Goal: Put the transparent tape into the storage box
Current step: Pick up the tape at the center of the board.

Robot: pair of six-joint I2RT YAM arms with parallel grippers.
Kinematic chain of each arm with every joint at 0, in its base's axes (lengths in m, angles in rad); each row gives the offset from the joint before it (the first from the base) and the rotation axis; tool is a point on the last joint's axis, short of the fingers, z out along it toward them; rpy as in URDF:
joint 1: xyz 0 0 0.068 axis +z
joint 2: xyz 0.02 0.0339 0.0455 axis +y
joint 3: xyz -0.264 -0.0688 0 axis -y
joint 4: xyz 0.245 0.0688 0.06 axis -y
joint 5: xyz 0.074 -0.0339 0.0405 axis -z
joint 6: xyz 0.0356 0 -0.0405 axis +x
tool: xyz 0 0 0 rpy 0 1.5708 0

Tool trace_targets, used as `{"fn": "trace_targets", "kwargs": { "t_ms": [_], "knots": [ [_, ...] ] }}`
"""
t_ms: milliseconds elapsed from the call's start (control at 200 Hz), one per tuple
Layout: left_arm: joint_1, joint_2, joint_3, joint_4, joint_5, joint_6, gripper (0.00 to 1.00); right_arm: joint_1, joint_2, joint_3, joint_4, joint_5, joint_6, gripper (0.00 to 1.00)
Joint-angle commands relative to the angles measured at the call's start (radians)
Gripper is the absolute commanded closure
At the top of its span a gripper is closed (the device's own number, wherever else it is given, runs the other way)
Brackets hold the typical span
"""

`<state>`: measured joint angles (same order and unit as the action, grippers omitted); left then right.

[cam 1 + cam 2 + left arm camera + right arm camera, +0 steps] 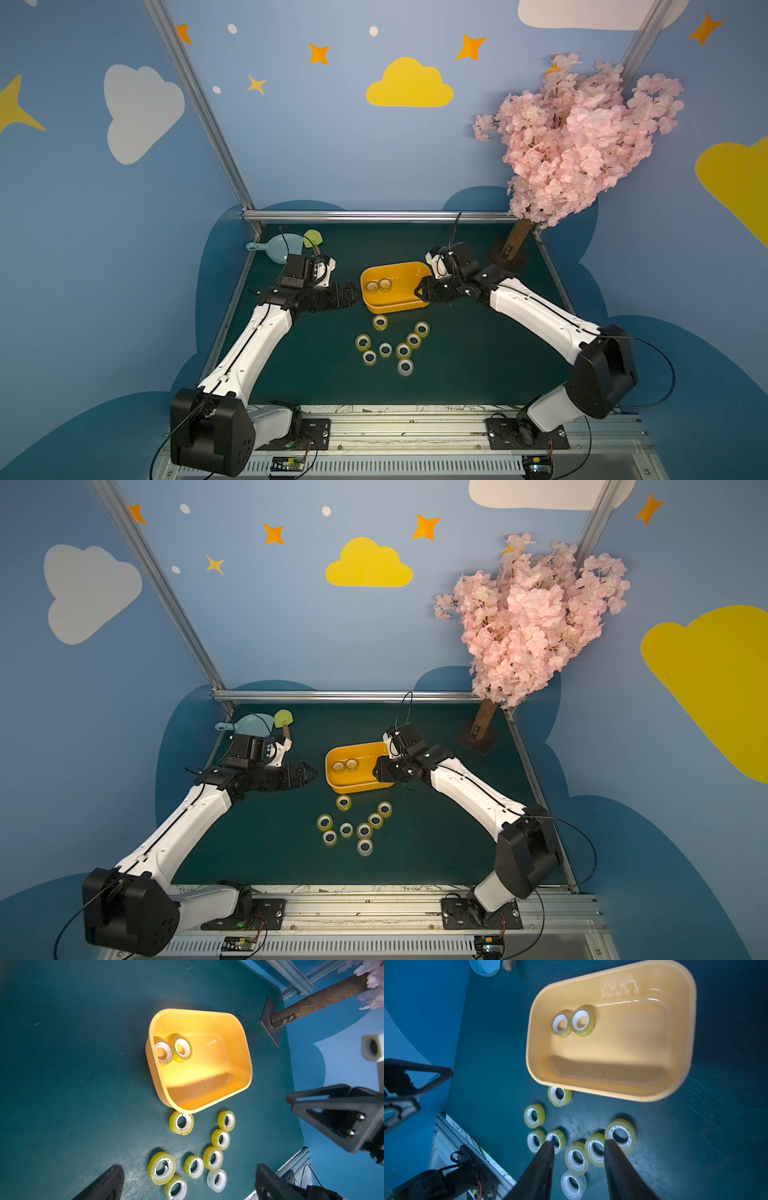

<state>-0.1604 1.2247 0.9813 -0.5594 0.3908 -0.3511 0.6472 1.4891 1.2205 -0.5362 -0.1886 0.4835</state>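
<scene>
The orange-yellow storage box (395, 308) (361, 788) sits mid-table with two transparent tape rolls (385, 284) (583, 1020) lying flat in its left end. Several more tape rolls (403, 351) (213, 1158) lie flat on the green mat just in front of it. My left gripper (351, 293) (188, 1166) hovers left of the box, open and empty. At the box's right end my right gripper (419, 291) (578, 1141) hangs above the mat, its jaws apart with nothing between them; the loose rolls show far below its fingertips.
A pale blue dustpan (282, 247) and a green spatula (312, 239) lie at the back left corner. A pink blossom tree (577, 137) stands on a dark base (507, 253) at the back right. An aluminium rail (374, 216) bounds the far edge.
</scene>
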Motion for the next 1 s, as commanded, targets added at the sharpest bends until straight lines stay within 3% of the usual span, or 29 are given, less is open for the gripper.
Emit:
{"fn": "trace_targets", "kwargs": {
  "t_ms": [0,225,431,991],
  "knots": [
    [-0.001,-0.033,-0.015,0.025,-0.040,0.022,0.00,-0.009,-0.129,-0.102,-0.003,0.011,-0.038,0.54],
    [-0.004,-0.059,-0.026,0.032,-0.064,0.021,0.00,-0.009,-0.323,-0.341,0.025,0.032,-0.008,0.54],
    [-0.006,-0.068,-0.029,0.038,-0.076,0.022,0.00,-0.011,-0.385,-0.488,0.019,0.052,0.000,0.53],
    [-0.007,-0.011,-0.013,0.012,-0.069,0.014,0.00,0.005,-0.213,-0.543,0.056,-0.053,0.010,0.54]
  ]
}}
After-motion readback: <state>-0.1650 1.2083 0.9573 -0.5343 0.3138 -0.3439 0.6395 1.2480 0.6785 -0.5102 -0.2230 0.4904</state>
